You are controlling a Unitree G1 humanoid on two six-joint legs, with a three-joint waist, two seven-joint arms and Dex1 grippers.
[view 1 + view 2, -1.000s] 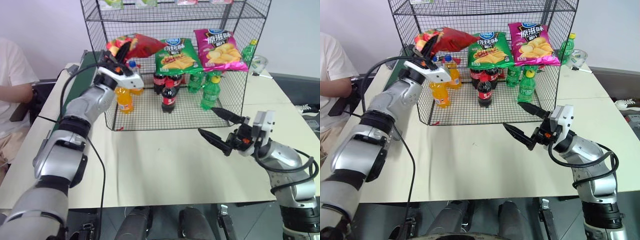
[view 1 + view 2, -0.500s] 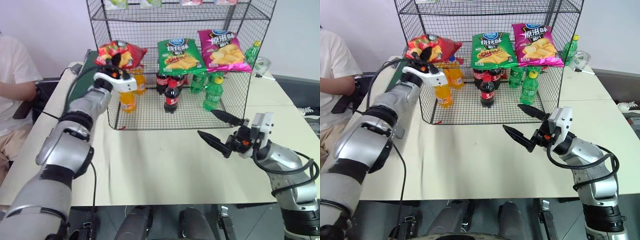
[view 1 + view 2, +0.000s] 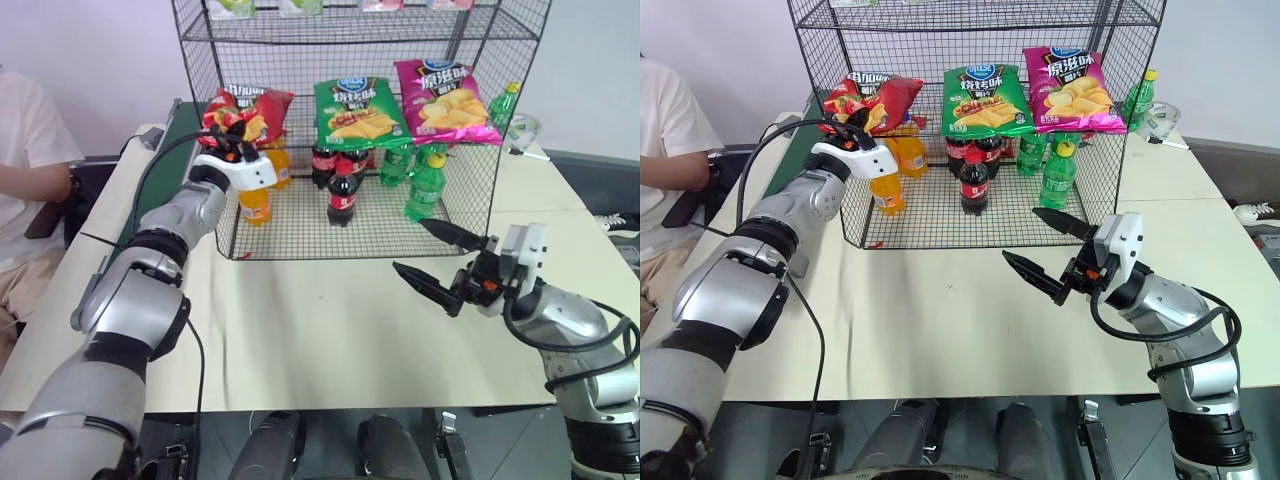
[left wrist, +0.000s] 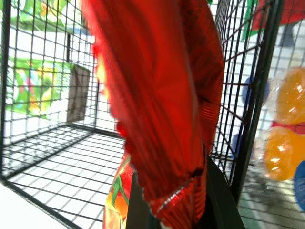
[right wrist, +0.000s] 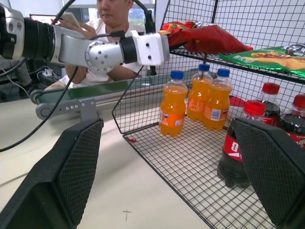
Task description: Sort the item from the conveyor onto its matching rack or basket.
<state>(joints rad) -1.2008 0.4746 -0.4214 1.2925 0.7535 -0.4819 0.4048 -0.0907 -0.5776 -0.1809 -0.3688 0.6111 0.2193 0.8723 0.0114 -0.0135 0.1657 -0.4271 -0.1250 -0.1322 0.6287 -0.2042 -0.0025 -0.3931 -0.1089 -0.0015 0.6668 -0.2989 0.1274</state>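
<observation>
On the black wire rack (image 3: pixel 470 60), left gripper (image 3: pixel 232 125) clamps red crisp bag (image 3: pixel 250 105) lying flat, lengthwise rightward.

A cream table (image 3: pixel 320 330) is being occupied at its far side by the black wire-mesh rack (image 3: pixel 360 130), which is standing directly on it. Along the table's left edge, the dark green conveyor (image 5: pixel 95 90) is being supported. On the rack's bottom tier, orange soda bottles (image 3: pixel 255 200), cola bottles (image 3: pixel 342 190) and green bottles (image 3: pixel 422 185) are being carried upright. On the tier above, a red crisp bag (image 3: pixel 245 105), a green crisp bag (image 3: pixel 355 112) and a magenta crisp bag (image 3: pixel 445 100) are being displayed side by side.
</observation>
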